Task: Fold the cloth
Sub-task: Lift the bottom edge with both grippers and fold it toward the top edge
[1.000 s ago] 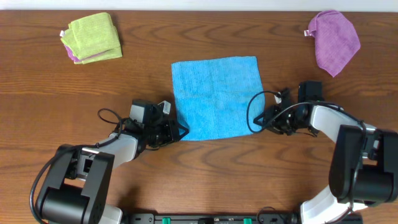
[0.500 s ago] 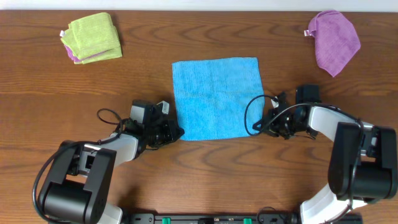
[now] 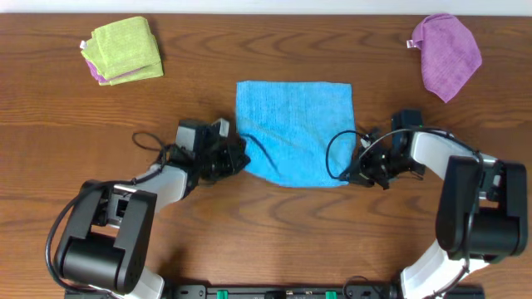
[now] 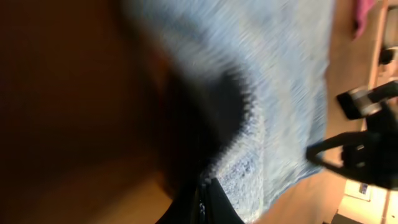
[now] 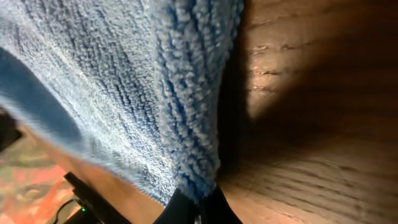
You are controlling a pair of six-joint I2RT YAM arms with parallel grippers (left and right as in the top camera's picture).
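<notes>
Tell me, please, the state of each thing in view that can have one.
blue cloth: spread out, not yet folded, pinched at both near corners
left gripper: shut on the blue cloth's near left corner
right gripper: shut on the blue cloth's near right corner
green cloth: folded, lying untouched at the far left
purple cloth: bunched up, lying untouched at the far right

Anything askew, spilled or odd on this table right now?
Nothing spilled or damaged. The cloth is not lying flat: its near edge bows and creases, because the left gripper and right gripper each pinch a near corner. The purple cloth at far right lies crumpled.
</notes>
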